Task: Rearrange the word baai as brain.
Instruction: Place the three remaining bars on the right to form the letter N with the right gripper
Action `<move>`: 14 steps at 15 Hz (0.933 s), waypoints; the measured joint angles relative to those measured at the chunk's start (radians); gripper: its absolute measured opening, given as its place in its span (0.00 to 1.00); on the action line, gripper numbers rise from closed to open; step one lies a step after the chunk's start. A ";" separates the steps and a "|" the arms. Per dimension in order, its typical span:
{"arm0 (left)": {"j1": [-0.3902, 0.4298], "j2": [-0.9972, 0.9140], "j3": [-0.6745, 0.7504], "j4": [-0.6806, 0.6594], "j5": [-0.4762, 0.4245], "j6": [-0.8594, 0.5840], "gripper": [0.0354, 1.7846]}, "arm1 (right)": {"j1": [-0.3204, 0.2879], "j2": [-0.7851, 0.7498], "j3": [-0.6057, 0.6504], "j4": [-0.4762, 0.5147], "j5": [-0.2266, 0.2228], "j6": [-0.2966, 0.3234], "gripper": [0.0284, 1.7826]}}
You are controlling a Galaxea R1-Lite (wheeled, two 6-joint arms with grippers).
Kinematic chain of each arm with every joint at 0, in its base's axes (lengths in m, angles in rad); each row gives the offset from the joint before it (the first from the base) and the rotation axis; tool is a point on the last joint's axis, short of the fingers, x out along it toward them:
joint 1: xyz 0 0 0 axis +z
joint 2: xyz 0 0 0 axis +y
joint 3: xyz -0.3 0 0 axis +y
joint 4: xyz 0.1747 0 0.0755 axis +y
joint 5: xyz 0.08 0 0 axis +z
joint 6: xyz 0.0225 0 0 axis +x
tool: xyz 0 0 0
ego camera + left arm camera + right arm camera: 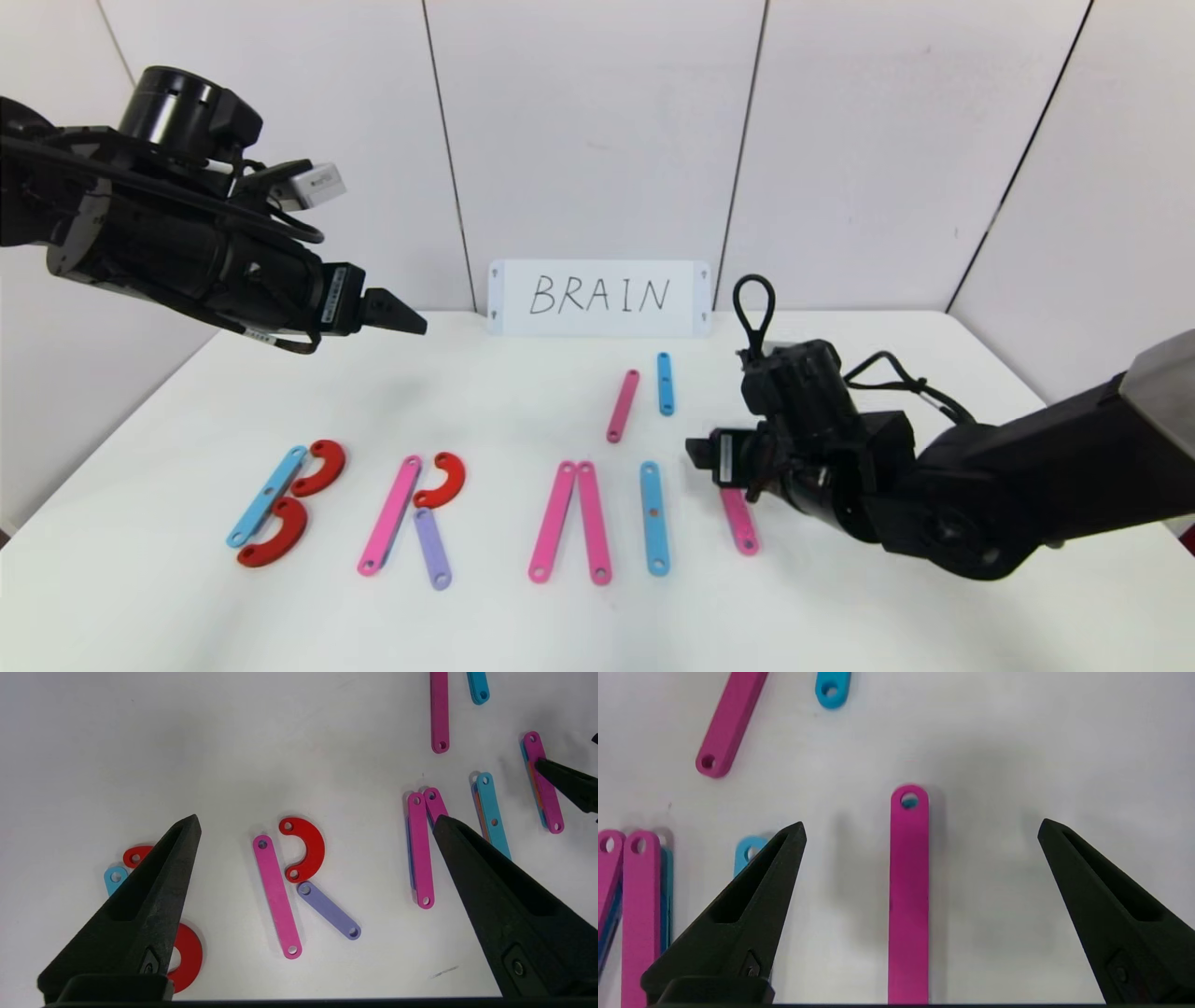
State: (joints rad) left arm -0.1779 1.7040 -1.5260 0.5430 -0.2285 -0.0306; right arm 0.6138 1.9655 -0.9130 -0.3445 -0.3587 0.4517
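Letters (439, 509) lie in a row on your white surface (168, 597); your right pincer (920, 858) gapes wide over a pink strip (908, 896) at the row's right end, left pincer (411, 322) wide, raised.

Both arms are matte black. The left arm (177, 252) is bulky and cylindrical, with thin black cables looped along it, a white box-shaped module on top and a small white label near its wrist. The right arm (934, 485) carries a looped black cable and what may be a white sticker. Each gripper's fingers (140, 914) are black, tapered wedges with a recessed slot and a screw near the base.
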 joint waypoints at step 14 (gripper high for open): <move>0.000 -0.010 0.003 0.000 0.000 0.000 0.97 | -0.108 0.276 -0.484 0.143 0.104 -0.243 0.98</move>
State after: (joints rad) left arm -0.1779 1.6943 -1.5234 0.5430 -0.2285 -0.0302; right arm 0.5055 2.2419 -1.3966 -0.2011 -0.2549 0.2083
